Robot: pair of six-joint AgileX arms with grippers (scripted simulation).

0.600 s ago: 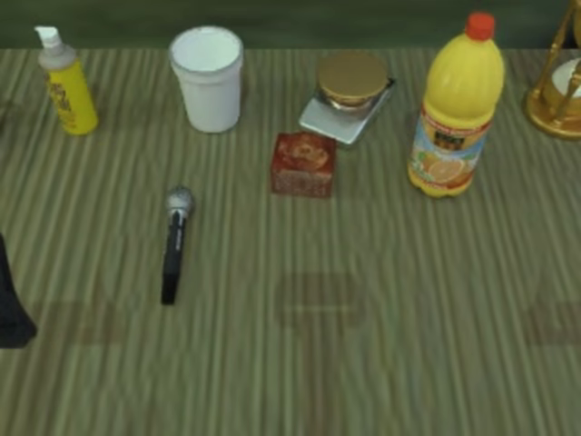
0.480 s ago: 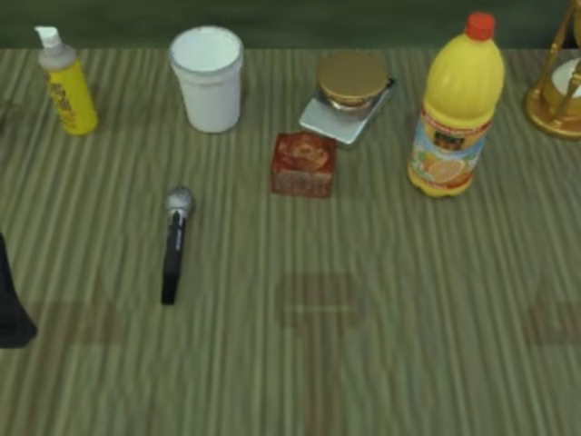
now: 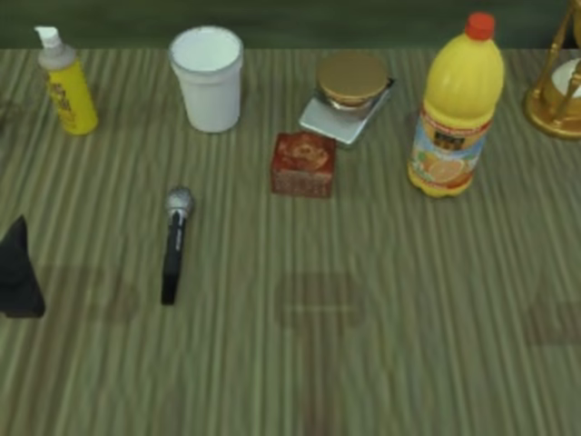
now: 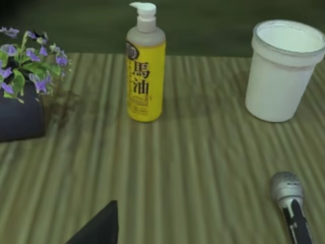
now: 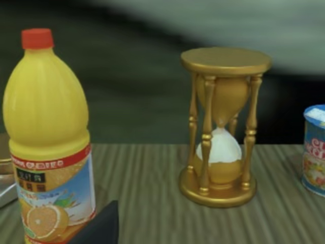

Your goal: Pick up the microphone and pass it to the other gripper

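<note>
The mic (image 3: 172, 243) lies flat on the desk (image 3: 408, 300), in the left half of the top view, untouched — mesh head toward 12 o'clock, black handle toward 6 o'clock. The left claw (image 3: 18, 283) shows only as a dark wedge at the desk's left edge, at about 9 o'clock from the mic and well apart from it; it holds nothing, and how far it is open cannot be told. In the left wrist view one black fingertip (image 4: 99, 229) enters the frame, with the mic (image 4: 290, 203) lying off to one side on bare desk. The cup (image 3: 208, 77) stands at 12 o'clock from the mic, and the pump bottle (image 3: 65, 82) at roughly 11 o'clock, both upright near the far edge. A red box (image 3: 303, 163) sits at about 2 o'clock from the mic, with a scale (image 3: 347, 102) beyond it carrying a round brass-coloured disc. The juice bottle (image 3: 457, 109) stands upright toward the right, the hourglass (image 3: 558, 86) at the far right edge. The right claw does not appear in the top view; the right wrist view shows one dark finger (image 5: 99, 229) — opening cannot be told.
</note>
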